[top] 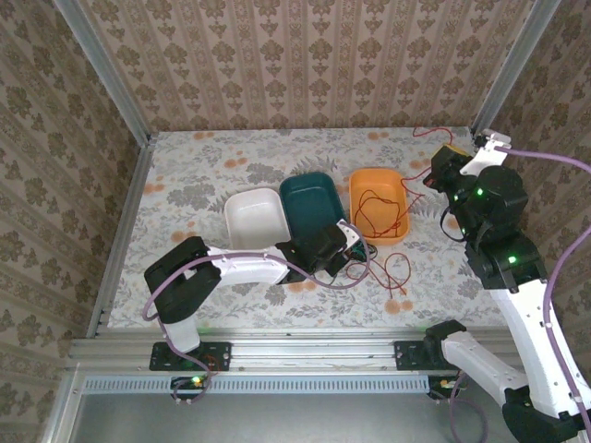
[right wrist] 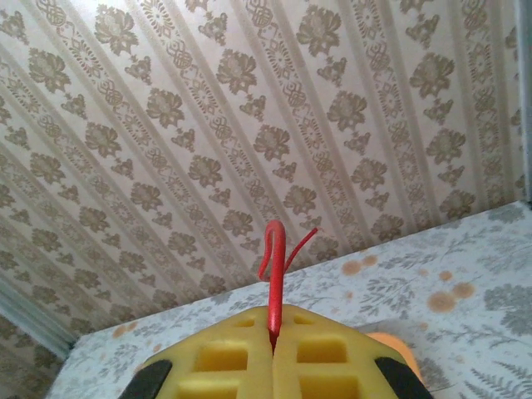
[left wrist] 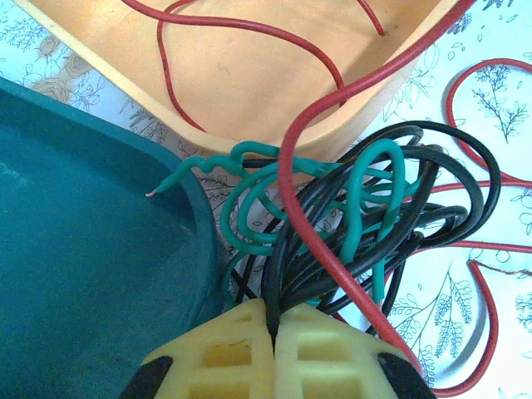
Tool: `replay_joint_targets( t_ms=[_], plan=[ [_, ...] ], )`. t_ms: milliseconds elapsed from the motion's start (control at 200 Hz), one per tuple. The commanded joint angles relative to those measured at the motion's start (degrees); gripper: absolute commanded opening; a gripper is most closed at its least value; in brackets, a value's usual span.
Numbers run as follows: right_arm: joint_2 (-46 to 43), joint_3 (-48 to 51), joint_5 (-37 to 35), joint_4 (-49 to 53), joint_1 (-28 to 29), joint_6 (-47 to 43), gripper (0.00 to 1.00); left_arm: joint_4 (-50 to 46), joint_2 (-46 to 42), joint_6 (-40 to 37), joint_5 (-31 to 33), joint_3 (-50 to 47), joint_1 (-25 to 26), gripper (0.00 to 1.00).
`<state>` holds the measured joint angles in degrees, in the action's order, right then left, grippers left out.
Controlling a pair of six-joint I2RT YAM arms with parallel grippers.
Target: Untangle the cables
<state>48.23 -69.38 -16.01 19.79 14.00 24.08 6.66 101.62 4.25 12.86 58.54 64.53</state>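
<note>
Left gripper [left wrist: 273,322] is clamped shut on the black cables [left wrist: 283,283]. They knot with a green cable [left wrist: 249,151] and a red cable [left wrist: 284,170] at twelve o'clock, beside the orange tray [left wrist: 249,100]. Right gripper [right wrist: 273,337] pinches a red strand [right wrist: 274,249]. This looks like the separating step, and the next move calls for slow, opposed pulling.

Smooth glossy insulation on the cables [left wrist: 283,179]. Matt plastic for the orange bin [left wrist: 249,83] and teal bin [left wrist: 83,274]. Moulded matt yellow plastic on the left end effector [left wrist: 273,326].
</note>
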Motion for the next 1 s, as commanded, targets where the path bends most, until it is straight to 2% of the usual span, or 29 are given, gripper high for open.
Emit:
replay_joint_targets(
  t_ms=[0,140,280,505,595,765,880,995],
  plan=[
    [-2.23,-1.87,-8.73,-3.00,0.19,-6.44,0.00,-1.26,1.03,-1.45,-0.18,1.75,0.42,0.00],
    [-3.69,-1.99,-16.39,-2.88,0.23,-13.23,0.00,-1.37,1.03,-1.63,-0.01,1.81,0.51,0.00],
    [-5.87,0.12,-22.66,-2.74,0.21,-15.54,0.00,-1.49,1.29,-1.68,-0.21,2.08,0.59,0.00],
    [-8.48,4.63,-41.00,-4.20,0.09,-17.13,0.00,-1.91,1.73,-1.90,-0.33,2.69,0.77,0.00],
    [-8.53,5.81,-45.06,-5.16,-0.12,-19.15,0.00,-1.96,1.74,-1.98,-0.30,2.72,0.77,0.00],
    [-8.70,8.39,-47.16,-3.46,-0.33,-17.86,0.00,-1.99,1.74,-2.13,-0.32,2.80,0.86,0.00],
    [-9.01,10.21,-44.44,3.61,-0.28,-10.65,0.00,-2.00,1.74,-2.15,-0.46,2.80,0.90,0.00],
    [-8.30,12.59,-44.88,10.37,0.31,-4.11,0.00,-1.97,1.74,-2.29,-0.40,2.94,0.95,0.00]
  ],
)
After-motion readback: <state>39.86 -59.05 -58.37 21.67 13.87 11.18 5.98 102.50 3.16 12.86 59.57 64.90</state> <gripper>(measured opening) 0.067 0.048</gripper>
